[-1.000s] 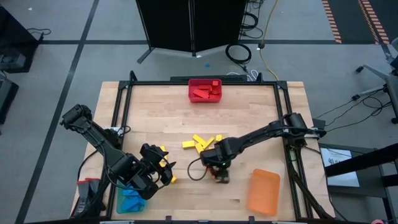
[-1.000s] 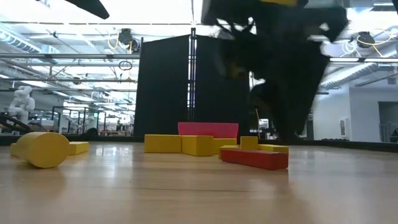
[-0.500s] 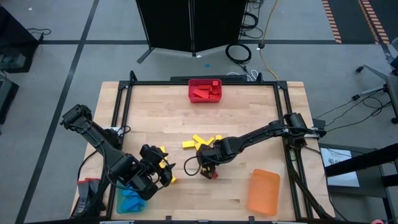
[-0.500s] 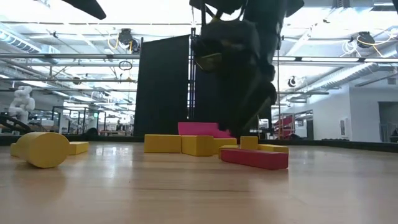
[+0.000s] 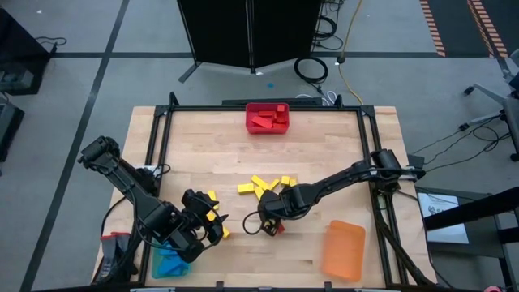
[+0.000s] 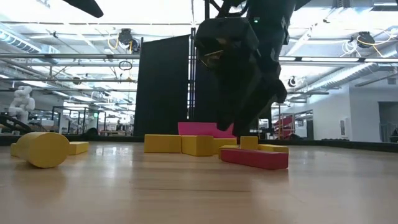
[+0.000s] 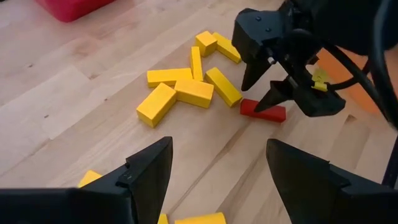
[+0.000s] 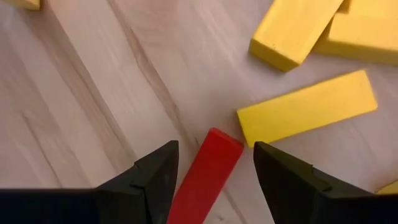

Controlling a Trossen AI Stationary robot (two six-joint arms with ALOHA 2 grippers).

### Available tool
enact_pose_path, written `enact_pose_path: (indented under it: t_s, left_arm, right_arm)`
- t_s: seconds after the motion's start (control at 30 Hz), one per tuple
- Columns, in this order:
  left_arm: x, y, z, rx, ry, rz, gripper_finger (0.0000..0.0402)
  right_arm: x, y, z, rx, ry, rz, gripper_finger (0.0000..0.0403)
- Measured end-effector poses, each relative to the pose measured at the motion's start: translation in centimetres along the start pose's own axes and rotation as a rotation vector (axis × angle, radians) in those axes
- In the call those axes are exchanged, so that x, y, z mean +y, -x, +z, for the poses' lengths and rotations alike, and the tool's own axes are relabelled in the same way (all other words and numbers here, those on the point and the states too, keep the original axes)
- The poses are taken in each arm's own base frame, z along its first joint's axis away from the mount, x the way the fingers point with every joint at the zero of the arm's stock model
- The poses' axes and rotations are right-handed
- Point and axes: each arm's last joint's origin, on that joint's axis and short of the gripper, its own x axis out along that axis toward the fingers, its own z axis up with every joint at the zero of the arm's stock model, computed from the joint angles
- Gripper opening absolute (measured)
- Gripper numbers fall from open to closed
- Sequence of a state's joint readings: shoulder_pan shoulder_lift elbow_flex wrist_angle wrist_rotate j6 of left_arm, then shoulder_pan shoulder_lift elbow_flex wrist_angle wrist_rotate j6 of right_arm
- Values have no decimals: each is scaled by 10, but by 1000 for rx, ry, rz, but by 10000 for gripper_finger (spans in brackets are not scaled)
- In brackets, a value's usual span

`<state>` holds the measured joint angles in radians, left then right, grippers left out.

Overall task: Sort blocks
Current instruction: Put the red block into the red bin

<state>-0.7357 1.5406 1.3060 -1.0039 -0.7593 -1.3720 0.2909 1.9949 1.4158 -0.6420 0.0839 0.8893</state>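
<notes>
Partly sorted: red bin (image 5: 267,118) holding reds, yellow blocks (image 5: 261,186) loose on surface (image 5: 316,146), right gripper (image 8: 214,171) open astride red block (image 8: 205,174), left gripper (image 7: 217,180) open, idle.

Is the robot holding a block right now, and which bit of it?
No, nothing is held. The right gripper hangs open over one end of the small flat red block, fingers either side. The left gripper is open and empty.
</notes>
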Motion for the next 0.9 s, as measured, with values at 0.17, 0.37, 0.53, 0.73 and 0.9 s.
enact_pose_path:
  t_s: [0.17,0.37,0.53,0.73,0.9]
  left_arm:
    - [0,0,0,0,0,0,264]
    - [0,0,0,0,0,0,264]
    - [0,0,0,0,0,0,264]
    - [0,0,0,0,0,0,264]
    - [0,0,0,0,2,0,264]
  right_arm:
    - [6,-17,-12,30,-11,-23,205]
    - [8,-39,-22,95,-25,-48,204]
    - [5,-45,-26,152,-39,-67,131]
    - [3,-44,-27,189,27,-63,80]
    - [3,-26,-23,183,35,-24,80]
